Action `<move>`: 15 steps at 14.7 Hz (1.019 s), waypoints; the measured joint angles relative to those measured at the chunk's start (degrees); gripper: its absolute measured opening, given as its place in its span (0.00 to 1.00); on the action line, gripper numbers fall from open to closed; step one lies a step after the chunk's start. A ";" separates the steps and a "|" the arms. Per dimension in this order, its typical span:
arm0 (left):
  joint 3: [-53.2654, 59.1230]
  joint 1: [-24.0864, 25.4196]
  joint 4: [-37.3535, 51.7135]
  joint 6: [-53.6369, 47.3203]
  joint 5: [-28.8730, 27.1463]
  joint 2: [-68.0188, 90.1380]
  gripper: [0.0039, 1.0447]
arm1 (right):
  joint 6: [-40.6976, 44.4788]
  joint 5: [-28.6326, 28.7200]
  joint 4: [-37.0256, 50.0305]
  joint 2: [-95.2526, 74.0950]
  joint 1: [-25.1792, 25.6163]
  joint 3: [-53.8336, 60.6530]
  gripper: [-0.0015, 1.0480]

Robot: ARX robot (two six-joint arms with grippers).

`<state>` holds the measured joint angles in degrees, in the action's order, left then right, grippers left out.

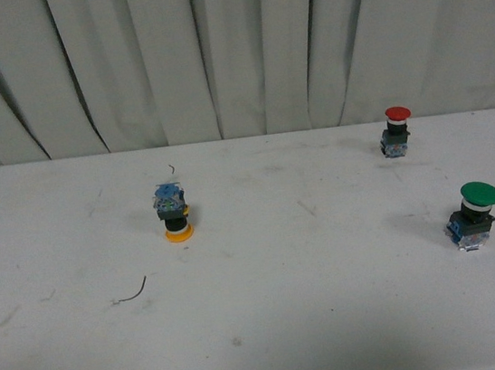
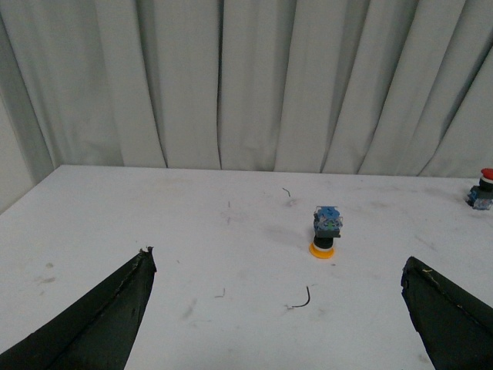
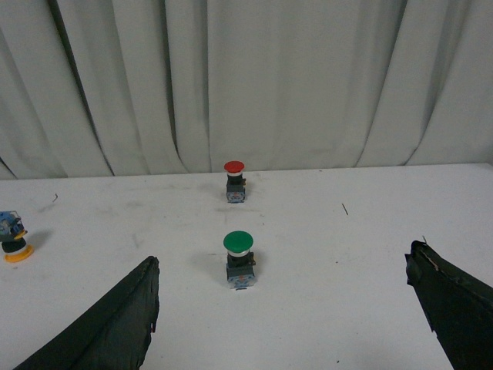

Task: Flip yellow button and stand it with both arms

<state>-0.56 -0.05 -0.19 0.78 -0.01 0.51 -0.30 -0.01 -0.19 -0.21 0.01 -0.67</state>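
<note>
Left gripper (image 2: 277,257) and right gripper (image 3: 283,254) hung back from the table (image 1: 320,321), both spread wide, gripping nothing. The yellow button (image 1: 176,214) sat cap-down around 9 o'clock, well apart from both.

Left hand (image 2: 277,257) and right hand (image 3: 283,255) both hang spread wide, gripping nothing.

yellow button (image 1: 175,215) orange-yellow cap with blue block, red button (image 1: 397,130), green button (image 1: 475,214), white table (image 1: 293,325), pale grey curtain (image 1: 239,49)
</note>
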 joint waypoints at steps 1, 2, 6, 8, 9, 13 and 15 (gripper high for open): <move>0.00 0.00 0.00 0.00 0.00 0.00 0.94 | 0.00 0.00 0.00 0.00 0.00 0.00 0.94; 0.00 0.00 0.00 0.00 0.00 0.00 0.94 | 0.00 0.00 0.00 0.00 0.00 0.00 0.94; 0.00 0.00 0.00 0.00 0.00 0.00 0.94 | 0.00 0.02 0.00 0.00 0.00 0.00 0.94; 0.00 0.00 0.00 0.00 0.00 0.00 0.94 | 0.00 0.00 0.00 0.00 0.00 0.00 0.94; 0.00 0.00 0.00 0.00 0.00 0.00 0.94 | 0.00 0.00 0.00 0.00 0.00 0.00 0.94; 0.00 0.00 0.00 0.00 0.00 0.00 0.94 | 0.00 0.02 0.00 0.00 0.00 0.00 0.94; 0.00 0.00 0.00 0.00 0.02 0.00 0.94 | 0.00 0.02 0.00 0.00 0.00 0.00 0.94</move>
<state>-0.56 -0.05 -0.19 0.78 0.01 0.51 -0.30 0.01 -0.19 -0.21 0.01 -0.67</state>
